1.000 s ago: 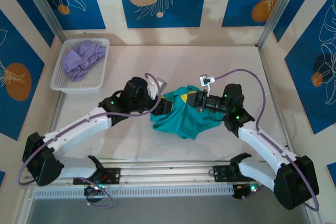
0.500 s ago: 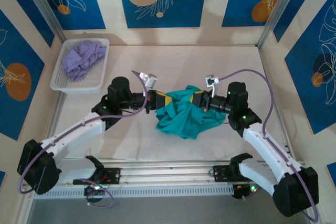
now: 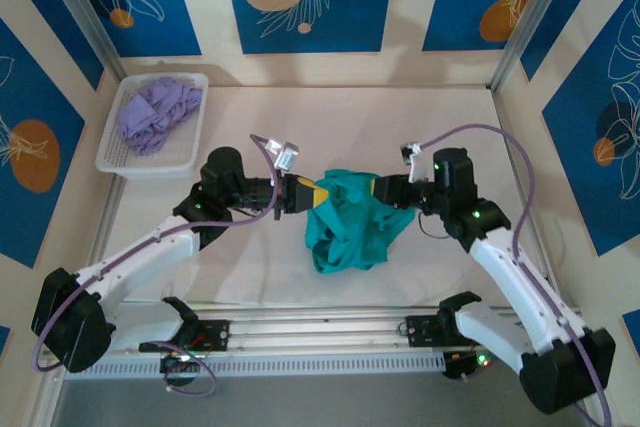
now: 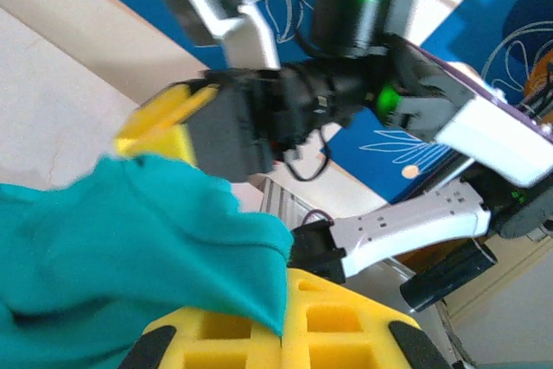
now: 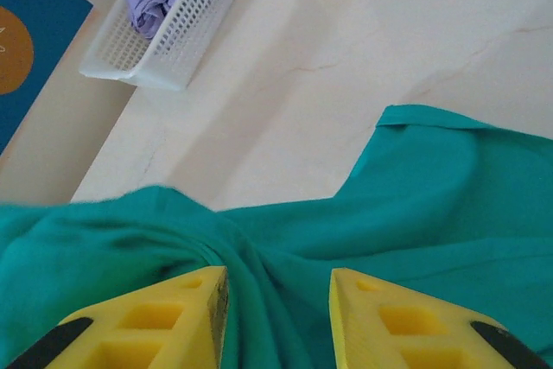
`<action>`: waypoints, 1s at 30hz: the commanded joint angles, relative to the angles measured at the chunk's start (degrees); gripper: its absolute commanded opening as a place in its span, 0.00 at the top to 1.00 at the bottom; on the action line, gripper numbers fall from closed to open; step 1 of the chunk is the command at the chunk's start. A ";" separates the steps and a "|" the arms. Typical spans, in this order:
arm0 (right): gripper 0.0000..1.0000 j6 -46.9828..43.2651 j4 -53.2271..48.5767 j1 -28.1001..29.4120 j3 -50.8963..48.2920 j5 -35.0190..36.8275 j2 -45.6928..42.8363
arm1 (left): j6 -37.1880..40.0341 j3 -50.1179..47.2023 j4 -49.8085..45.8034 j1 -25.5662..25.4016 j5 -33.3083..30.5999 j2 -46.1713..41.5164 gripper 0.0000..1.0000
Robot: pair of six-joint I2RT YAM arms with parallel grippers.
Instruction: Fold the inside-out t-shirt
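Drawn further apart, left gripper (image 3: 308, 194) clamps and right gripper (image 3: 378, 190) opens on the crumpled teal-green cotton t-shirt (image 3: 345, 232), and more pulling could tug its thin edge free.

1. Cream, faintly veined table (image 3: 330, 117);
2. Behind and beside the table: cream walls (image 3: 405, 7) with blue panels (image 3: 340, 27) bearing orange discs and white leaf outlines;
3. Metal posts (image 3: 532, 17) at the table's far corners.
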 commanded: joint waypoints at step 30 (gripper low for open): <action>1.00 4.11 16.42 8.89 1.58 -15.37 2.10 | 3.15 1.73 -7.85 2.94 -10.09 -2.20 1.00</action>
